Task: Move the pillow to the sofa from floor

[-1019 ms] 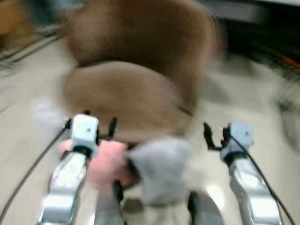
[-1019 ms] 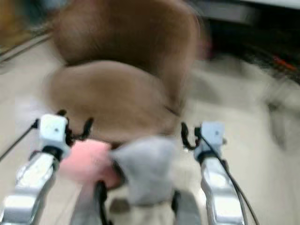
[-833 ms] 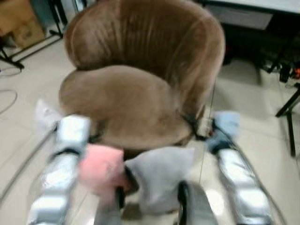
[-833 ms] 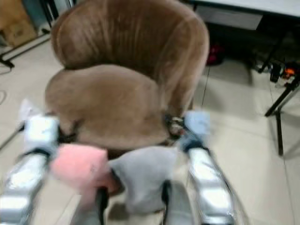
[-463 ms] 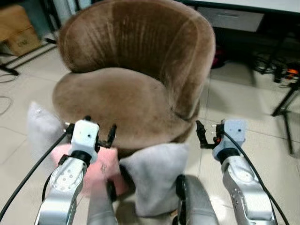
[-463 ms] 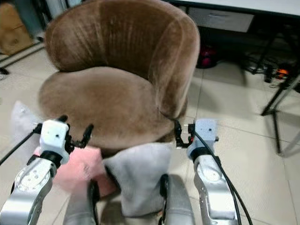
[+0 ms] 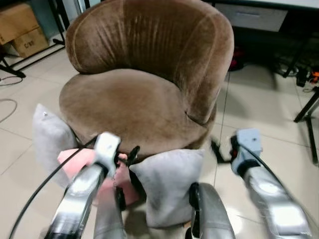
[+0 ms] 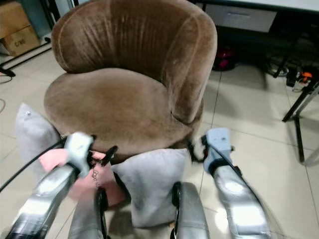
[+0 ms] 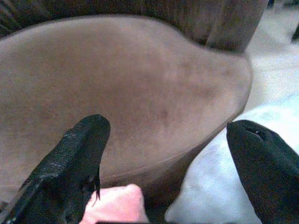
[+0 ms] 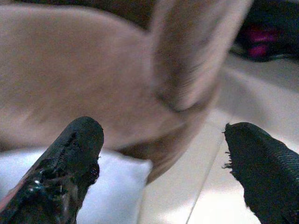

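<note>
A grey pillow [image 7: 50,137] leans on the floor [image 7: 259,99] left of the brown sofa chair [image 7: 144,94]. The left gripper [image 9: 168,154], fingers apart, hovers over a pink pillow [image 7: 82,159]. A second grey pillow [image 7: 169,184] follows; the right gripper [image 10: 163,163], blurred, seems spread too.

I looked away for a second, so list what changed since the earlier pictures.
Both arms have shifted: the left gripper now sits lower, over the pink pillow, and the right gripper has dropped too. Both are open and empty. The grey pillow still leans against the brown chair.
</note>
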Motion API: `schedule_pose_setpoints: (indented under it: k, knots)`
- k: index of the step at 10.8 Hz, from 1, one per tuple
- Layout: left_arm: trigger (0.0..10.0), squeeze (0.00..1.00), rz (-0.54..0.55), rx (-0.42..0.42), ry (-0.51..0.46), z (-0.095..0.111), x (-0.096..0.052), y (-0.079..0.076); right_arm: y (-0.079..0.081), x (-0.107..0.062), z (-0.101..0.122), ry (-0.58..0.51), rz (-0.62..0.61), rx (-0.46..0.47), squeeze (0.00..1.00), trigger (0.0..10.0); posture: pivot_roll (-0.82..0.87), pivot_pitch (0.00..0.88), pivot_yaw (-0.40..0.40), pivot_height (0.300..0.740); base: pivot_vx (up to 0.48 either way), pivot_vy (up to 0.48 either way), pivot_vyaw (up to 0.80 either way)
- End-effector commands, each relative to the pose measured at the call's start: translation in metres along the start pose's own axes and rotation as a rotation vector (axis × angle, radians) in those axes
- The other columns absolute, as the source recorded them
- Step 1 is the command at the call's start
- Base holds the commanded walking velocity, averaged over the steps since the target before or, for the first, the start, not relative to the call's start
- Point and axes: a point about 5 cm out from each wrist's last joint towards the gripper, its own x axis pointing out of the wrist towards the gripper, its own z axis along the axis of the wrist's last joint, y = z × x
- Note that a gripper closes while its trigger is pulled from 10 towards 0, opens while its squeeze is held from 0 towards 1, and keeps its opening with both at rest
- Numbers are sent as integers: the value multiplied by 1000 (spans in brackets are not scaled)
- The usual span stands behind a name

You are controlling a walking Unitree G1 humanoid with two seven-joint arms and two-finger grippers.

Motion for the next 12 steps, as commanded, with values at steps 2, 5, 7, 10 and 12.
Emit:
schedule_pose_setpoints:
  k: [2, 5, 7, 10, 12]
  knots:
    - [10000, 1000, -52, 82, 112, -16, 18, 5, 2, -16, -1, 96, 199, -45, 0, 10000, -227, 0, 26, 525, 0, 0, 0]
    - [10000, 937, -185, 212, 129, -11, 41, -11, -13, -37, -5, 181, 233, -131, 0, 10000, -289, 58, 46, 525, 0, 0, 0]
    - [10000, 0, -248, 324, 153, -17, 45, -23, -16, -53, 0, 167, 211, -153, 0, 10000, -336, 128, 57, 525, 0, 0, 0]
    - [10000, 0, -252, 357, 162, -15, 50, -29, -13, -69, 20, 71, 165, -188, 0, 10000, -365, 194, 46, 525, 0, 0, 0]
    - [10000, 0, -197, 380, 196, -20, 49, -23, -10, -78, 18, 96, 176, -190, 0, 10000, -374, 200, 36, 525, 0, 0, 0]
